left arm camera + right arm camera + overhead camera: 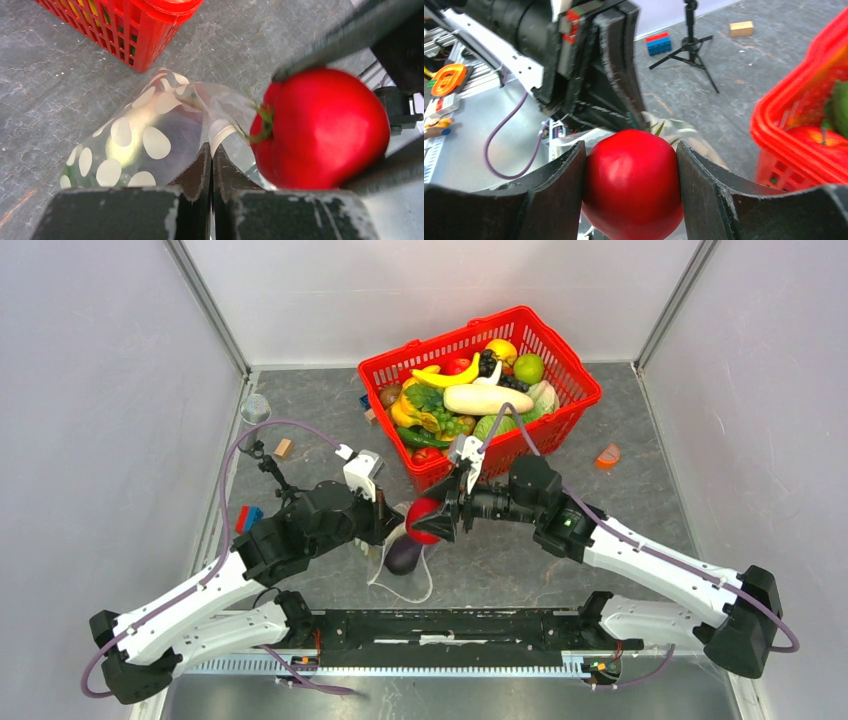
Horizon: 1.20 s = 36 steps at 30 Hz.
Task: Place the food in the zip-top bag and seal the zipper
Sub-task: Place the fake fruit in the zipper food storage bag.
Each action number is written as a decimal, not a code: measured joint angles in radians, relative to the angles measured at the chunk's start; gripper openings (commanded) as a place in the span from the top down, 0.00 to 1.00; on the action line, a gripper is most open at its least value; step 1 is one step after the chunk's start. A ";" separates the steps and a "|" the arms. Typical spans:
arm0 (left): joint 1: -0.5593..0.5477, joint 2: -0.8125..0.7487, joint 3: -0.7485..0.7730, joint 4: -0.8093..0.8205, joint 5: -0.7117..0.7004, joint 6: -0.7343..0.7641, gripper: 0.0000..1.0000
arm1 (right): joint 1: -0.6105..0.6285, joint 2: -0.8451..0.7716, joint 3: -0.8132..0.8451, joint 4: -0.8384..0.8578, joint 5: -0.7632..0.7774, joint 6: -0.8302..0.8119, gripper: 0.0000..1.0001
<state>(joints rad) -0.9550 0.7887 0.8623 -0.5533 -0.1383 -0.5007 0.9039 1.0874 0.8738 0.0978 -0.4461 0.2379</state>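
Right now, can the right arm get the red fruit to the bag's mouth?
Probably yes: the right end effector holds the red fruit right beside the zip-top bag, whose edge the left end effector pinches up. Nothing lies between them.

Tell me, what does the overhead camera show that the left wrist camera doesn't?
Only the overhead view shows the left arm and right arm whole, the food in the red basket, such as a banana and a white radish, and the orange wedge on the table. Only the left wrist view shows the left gripper shut on the zip-top bag at its edge, and the green stem of the red fruit. Both show the red fruit in the right gripper next to the bag, and part of the basket.
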 measured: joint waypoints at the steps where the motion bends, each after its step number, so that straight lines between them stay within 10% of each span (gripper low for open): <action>1: 0.000 0.000 0.002 0.000 -0.005 0.000 0.98 | 0.018 0.000 -0.006 0.008 0.002 0.002 0.58; 20: 0.000 0.002 0.024 -0.029 -0.042 -0.002 0.98 | 0.183 0.056 -0.026 0.134 0.070 -0.026 0.53; 36: 0.000 -0.029 0.044 -0.044 -0.043 -0.002 0.98 | 0.189 0.092 -0.084 0.134 0.267 -0.109 0.11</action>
<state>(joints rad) -0.9546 0.7601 0.9062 -0.5976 -0.1810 -0.5030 1.0931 1.1793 0.7895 0.2314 -0.1795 0.1291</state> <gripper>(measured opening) 0.040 0.881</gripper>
